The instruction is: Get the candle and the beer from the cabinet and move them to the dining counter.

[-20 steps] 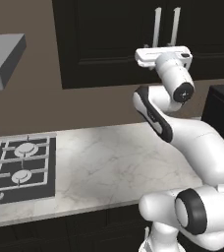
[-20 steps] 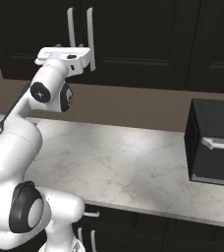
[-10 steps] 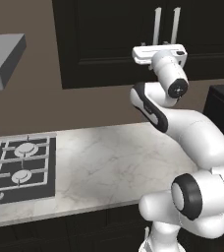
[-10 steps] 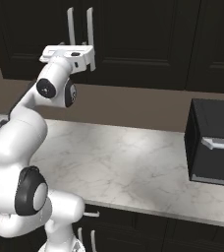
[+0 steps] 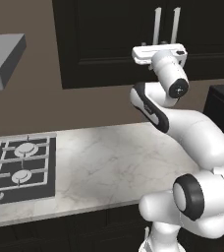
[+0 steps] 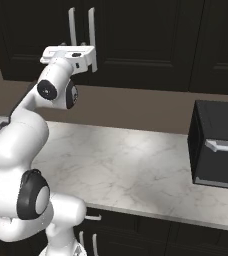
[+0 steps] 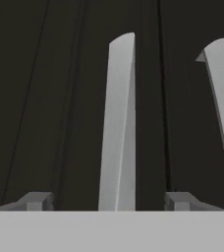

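here, hand (image 7: 105, 201) astride handle (image 7: 118, 123) (cabinet (image 5: 109, 44) closed)

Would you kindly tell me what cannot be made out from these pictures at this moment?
- Candle and beer: hidden behind the shut doors of the cabinet in both base views.
- Pincer contact: in the hand view the left handle stands between the fingertips; touching or not is unclear.
- Black appliance: cut off by the right base view's edge.
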Robot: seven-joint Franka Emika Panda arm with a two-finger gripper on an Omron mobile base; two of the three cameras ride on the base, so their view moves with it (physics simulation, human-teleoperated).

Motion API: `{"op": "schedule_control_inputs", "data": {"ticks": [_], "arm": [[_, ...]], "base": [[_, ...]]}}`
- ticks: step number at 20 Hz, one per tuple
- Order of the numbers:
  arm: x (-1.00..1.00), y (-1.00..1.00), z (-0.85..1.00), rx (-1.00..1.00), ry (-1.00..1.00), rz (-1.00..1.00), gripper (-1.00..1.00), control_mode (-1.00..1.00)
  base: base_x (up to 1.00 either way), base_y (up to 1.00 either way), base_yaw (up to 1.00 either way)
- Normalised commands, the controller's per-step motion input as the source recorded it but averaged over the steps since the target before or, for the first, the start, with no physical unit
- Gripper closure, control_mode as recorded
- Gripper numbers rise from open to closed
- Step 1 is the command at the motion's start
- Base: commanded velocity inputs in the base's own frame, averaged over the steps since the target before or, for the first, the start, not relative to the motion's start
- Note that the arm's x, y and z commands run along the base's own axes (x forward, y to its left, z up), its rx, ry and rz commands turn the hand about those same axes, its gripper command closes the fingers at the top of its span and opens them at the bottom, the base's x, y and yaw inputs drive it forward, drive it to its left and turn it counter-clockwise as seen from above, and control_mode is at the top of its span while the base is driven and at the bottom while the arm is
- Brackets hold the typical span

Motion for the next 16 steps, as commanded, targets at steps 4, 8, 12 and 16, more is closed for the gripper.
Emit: {"op": "schedule_control_inputs", "data": {"ticks": [4,8,12,16], "arm": [[0.00,0.00,0.00,0.00,0.00,0.00,1.00,-1.00],[0.00,0.00,0.00,0.00,0.00,0.00,1.00,-1.00],[0.00,0.00,0.00,0.00,0.00,0.00,1.00,-1.00],[-0.01,0.00,0.00,0.00,0.00,0.00,1.00,-1.00]], "base": [[0.00,0.00,0.00],[0.00,0.00,0.00],[0.00,0.00,0.00],[0.00,0.00,0.00]]}}
